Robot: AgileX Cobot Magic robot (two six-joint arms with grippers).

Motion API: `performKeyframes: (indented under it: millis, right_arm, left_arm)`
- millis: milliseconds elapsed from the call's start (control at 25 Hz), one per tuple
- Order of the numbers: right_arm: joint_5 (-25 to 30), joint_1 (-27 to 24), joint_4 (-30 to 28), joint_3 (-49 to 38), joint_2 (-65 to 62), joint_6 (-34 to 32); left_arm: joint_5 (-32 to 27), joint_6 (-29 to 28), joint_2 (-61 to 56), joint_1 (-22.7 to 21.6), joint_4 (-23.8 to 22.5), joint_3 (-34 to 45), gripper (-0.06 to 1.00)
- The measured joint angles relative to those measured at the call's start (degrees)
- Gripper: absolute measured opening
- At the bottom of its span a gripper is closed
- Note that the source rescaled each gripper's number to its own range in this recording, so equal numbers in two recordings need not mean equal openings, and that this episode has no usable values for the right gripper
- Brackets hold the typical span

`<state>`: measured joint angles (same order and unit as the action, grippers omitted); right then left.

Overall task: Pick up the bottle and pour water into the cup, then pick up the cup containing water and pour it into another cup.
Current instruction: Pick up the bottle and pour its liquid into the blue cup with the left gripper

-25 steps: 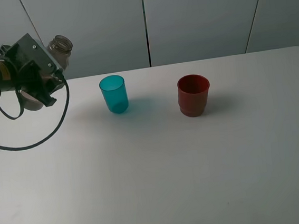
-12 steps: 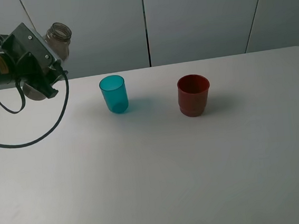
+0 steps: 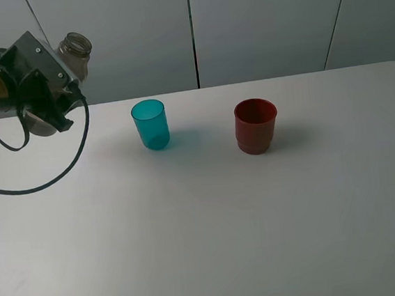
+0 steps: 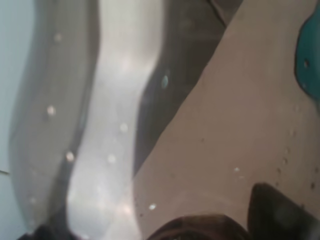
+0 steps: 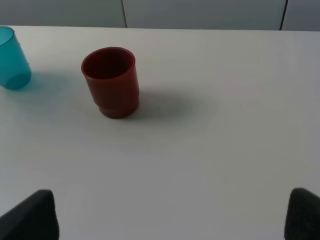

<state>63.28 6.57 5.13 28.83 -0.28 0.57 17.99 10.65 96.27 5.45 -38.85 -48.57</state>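
Note:
The bottle (image 3: 74, 49) hangs tilted in the air at the far left, with my left gripper (image 3: 63, 71) shut on its body and only its open neck showing above the wrist. In the left wrist view the bottle (image 4: 100, 125) fills the picture as a clear, drop-speckled body, and the cup's teal edge (image 4: 310, 55) shows beside it. The teal cup (image 3: 150, 124) stands upright on the table, right of the bottle. The red cup (image 3: 255, 125) stands further right. My right gripper (image 5: 167, 220) is open, high over the table, with the red cup (image 5: 110, 82) and teal cup (image 5: 11, 59) ahead of it.
The white table (image 3: 212, 230) runs back to a grey panelled wall (image 3: 262, 23). A black cable (image 3: 60, 176) loops down from the left wrist over the table's left side.
My left gripper has risen a little and drawn slightly to the left with the bottle in it. Both cups stand where they were.

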Motion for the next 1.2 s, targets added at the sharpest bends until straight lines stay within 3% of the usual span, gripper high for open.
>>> performKeyframes:
  millis: [320, 640, 960, 1200]
  right_arm:
    - [0.0, 0.0, 0.0, 0.0, 0.0, 0.0]
    - [0.0, 0.0, 0.0, 0.0, 0.0, 0.0]
    - [0.0, 0.0, 0.0, 0.0, 0.0, 0.0]
    - [0.0, 0.0, 0.0, 0.0, 0.0, 0.0]
  left_arm:
    - [-1.0, 0.0, -6.2, 0.1, 0.0, 0.0, 0.01]
    - [-6.4, -0.1, -6.0, 0.2, 0.1, 0.0, 0.01]
    - [-8.1, -0.1, -6.0, 0.2, -0.2, 0.0, 0.01]
    - [-9.2, 0.0, -6.0, 0.2, -4.0, 0.0, 0.01]
